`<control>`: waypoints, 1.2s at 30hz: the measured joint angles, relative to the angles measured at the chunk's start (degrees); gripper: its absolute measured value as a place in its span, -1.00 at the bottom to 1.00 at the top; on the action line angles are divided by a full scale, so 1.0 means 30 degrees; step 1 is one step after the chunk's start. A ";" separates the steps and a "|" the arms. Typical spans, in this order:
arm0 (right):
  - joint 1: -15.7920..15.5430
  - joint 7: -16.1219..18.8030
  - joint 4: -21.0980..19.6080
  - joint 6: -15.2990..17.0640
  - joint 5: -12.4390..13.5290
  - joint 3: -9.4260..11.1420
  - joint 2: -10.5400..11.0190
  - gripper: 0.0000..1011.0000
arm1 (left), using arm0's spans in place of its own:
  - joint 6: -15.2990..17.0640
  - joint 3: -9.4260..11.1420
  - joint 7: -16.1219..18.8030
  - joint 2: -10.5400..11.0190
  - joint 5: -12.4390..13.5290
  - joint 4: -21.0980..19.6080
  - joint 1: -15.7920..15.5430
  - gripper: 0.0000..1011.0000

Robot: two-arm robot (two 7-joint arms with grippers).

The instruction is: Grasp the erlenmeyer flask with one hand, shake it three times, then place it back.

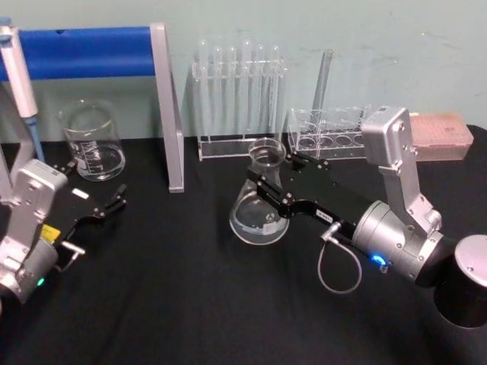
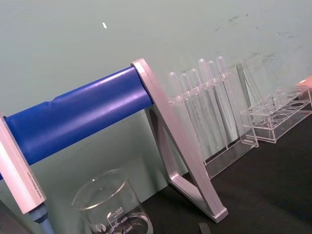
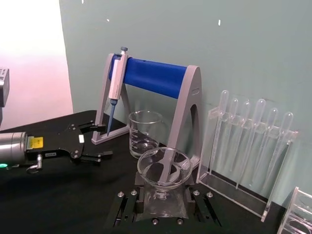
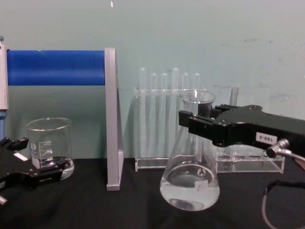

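Observation:
The erlenmeyer flask [image 1: 257,220] is clear glass with a little clear liquid in its wide base. It is held upright in the air above the middle of the black table [image 1: 190,304]. My right gripper [image 1: 268,176] reaches in from the right and is shut on the flask's narrow neck, just under the flared rim. From the chest, the flask [image 4: 190,186] shows side-on with the right gripper [image 4: 198,121] clamped across its neck. In the right wrist view the flask's rim [image 3: 163,168] sits between the jaws of the right gripper [image 3: 161,202]. Its base does not touch the cloth. My left gripper [image 1: 114,204] rests open at the far left.
A glass beaker [image 1: 93,141] stands at the back left under a blue-barred pipette stand [image 1: 91,52] holding a pipette [image 1: 17,68]. Behind the flask are a test tube rack [image 1: 240,99] and a lower clear rack [image 1: 327,129]. A pink box [image 1: 445,137] sits back right.

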 joint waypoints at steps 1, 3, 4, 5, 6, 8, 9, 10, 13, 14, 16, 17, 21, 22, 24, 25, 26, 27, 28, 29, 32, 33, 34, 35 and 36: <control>0.0027 0.0128 0.0037 -0.0029 0.0150 -0.0027 0.0139 -0.11 | 0.0001 0.0000 0.0000 0.0000 0.0000 0.0000 0.0000 0.98; 0.0052 0.0264 0.0069 -0.0067 0.0282 -0.0058 0.0282 -0.11 | 0.0001 0.0000 0.0000 0.0000 0.0000 -0.0001 0.0001 0.98; 0.0060 0.0321 0.0084 -0.0086 0.0333 -0.0086 0.0353 -0.11 | 0.0001 0.0001 0.0000 0.0000 0.0000 -0.0001 0.0000 0.98; 0.0075 0.0446 0.0110 -0.0140 0.0442 -0.0143 0.0492 -0.11 | 0.0001 0.0001 0.0001 0.0000 -0.0001 -0.0001 -0.0001 0.98; 0.0087 0.0505 0.0123 -0.0173 0.0493 -0.0170 0.0562 -0.11 | 0.0001 0.0001 0.0001 0.0000 0.0000 -0.0001 -0.0001 0.98; 0.0120 0.0701 0.0163 -0.0282 0.0649 -0.0281 0.0771 -0.11 | 0.0001 0.0000 0.0000 0.0000 0.0001 -0.0002 0.0000 0.98; 0.0132 0.0762 0.0179 -0.0316 0.0698 -0.0319 0.0829 -0.11 | 0.0001 0.0000 0.0000 0.0000 0.0000 -0.0002 0.0001 0.98; 0.0182 0.0910 0.0228 -0.0385 0.0794 -0.0409 0.0957 -0.11 | 0.0001 0.0001 0.0000 0.0000 0.0000 -0.0001 0.0000 0.98; 0.0280 0.1249 0.0345 -0.0435 0.0992 -0.0566 0.1180 -0.11 | 0.0001 0.0001 0.0000 0.0000 0.0000 -0.0001 0.0000 0.98; 0.0361 0.1491 0.0433 -0.0457 0.1125 -0.0662 0.1326 -0.11 | 0.0001 0.0000 0.0000 0.0000 0.0001 -0.0001 0.0001 0.98; 0.0456 0.1795 0.0553 -0.0498 0.1269 -0.0779 0.1484 -0.11 | 0.0001 0.0001 0.0000 0.0001 0.0000 -0.0001 0.0000 0.98; 0.0561 0.2100 0.0697 -0.0550 0.1411 -0.0897 0.1654 -0.11 | 0.0001 0.0000 0.0000 0.0000 0.0001 -0.0001 0.0000 0.98; 0.0815 0.2830 0.1084 -0.0834 0.1721 -0.1185 0.2011 -0.11 | 0.0001 0.0001 0.0000 0.0000 0.0000 -0.0001 0.0000 0.98; 0.0883 0.2997 0.1195 -0.0939 0.1779 -0.1259 0.2097 -0.11 | 0.0000 0.0001 0.0000 0.0000 0.0000 -0.0001 0.0000 0.98; 0.1012 0.3412 0.1490 -0.1209 0.1927 -0.1416 0.2279 -0.11 | 0.0001 0.0001 0.0000 0.0000 0.0000 -0.0001 0.0000 0.98; 0.1049 0.3522 0.1591 -0.1292 0.1969 -0.1468 0.2339 -0.11 | 0.0001 0.0001 0.0000 0.0000 0.0001 -0.0001 0.0001 0.98; 0.1091 0.3628 0.1682 -0.1367 0.2005 -0.1519 0.2397 -0.11 | 0.0000 0.0000 0.0000 0.0000 0.0000 0.0000 -0.0001 0.98; 0.1163 0.3819 0.1852 -0.1493 0.2081 -0.1617 0.2518 -0.11 | 0.0001 0.0000 0.0000 0.0000 0.0000 -0.0001 -0.0001 0.98; 0.1199 0.3900 0.1934 -0.1542 0.2115 -0.1662 0.2572 -0.11 | 0.0001 -0.0001 0.0000 0.0000 0.0000 -0.0001 0.0000 0.98; 0.1233 0.3974 0.2029 -0.1586 0.2147 -0.1708 0.2616 -0.11 | 0.0000 0.0001 0.0000 0.0000 -0.0001 -0.0001 0.0000 0.98; 0.1377 0.4262 0.2364 -0.1748 0.2342 -0.1880 0.2788 -0.11 | 0.0001 0.0001 0.0000 0.0000 0.0000 -0.0001 0.0000 0.98; 0.1419 0.4343 0.2454 -0.1785 0.2415 -0.1920 0.2817 -0.11 | 0.0001 0.0000 0.0000 0.0000 0.0000 -0.0002 0.0000 0.98; 0.1456 0.4438 0.2539 -0.1809 0.2490 -0.1953 0.2835 -0.11 | 0.0001 0.0001 0.0000 0.0000 0.0001 0.0000 0.0000 0.98; 0.1537 0.4677 0.2747 -0.1866 0.2717 -0.2021 0.2864 -0.11 | 0.0000 0.0001 0.0000 0.0000 0.0000 -0.0001 0.0001 0.98; 0.1574 0.4776 0.2845 -0.1898 0.2808 -0.2057 0.2882 -0.11 | 0.0001 0.0001 0.0000 0.0000 0.0000 -0.0001 0.0001 0.98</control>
